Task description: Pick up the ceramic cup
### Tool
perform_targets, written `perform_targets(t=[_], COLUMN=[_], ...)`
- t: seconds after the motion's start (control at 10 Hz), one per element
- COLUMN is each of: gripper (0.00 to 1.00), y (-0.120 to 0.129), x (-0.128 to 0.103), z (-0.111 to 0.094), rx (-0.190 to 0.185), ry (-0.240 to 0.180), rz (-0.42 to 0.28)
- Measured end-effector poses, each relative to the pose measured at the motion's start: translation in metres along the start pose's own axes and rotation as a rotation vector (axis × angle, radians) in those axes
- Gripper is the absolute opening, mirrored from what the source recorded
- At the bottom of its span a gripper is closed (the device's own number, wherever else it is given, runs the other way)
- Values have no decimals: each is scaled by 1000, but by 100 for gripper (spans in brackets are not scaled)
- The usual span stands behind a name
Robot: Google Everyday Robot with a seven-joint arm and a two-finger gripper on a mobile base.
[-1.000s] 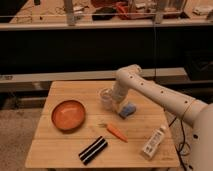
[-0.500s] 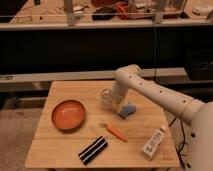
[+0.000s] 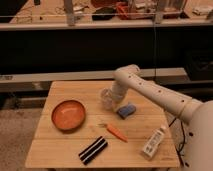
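Note:
The ceramic cup (image 3: 106, 98) is a small pale cup standing near the middle of the wooden table (image 3: 65, 149), right of the orange bowl (image 3: 68, 114). My white arm reaches in from the right and bends down at the elbow. My gripper (image 3: 111, 97) is at the cup, right against its right side. The cup's base looks close to the tabletop; I cannot tell whether it is lifted.
A blue sponge (image 3: 126, 110) lies just right of the cup. A carrot (image 3: 115, 131) lies in front of it. A black-and-white striped item (image 3: 93, 150) sits at the front. A white bottle (image 3: 154, 141) lies at the front right. A dark shelf stands behind the table.

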Motion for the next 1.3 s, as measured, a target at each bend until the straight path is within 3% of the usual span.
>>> perform_targets(t=[0.3, 0.4, 0.7, 1.3], gripper=[21, 3, 1, 1], y=[1, 1, -4, -13], x=[2, 1, -4, -4], z=[1, -2, -30, -67], rx=[6, 14, 19, 28], ry=[-1, 4, 16, 20], rz=[-3, -8, -17, -35])
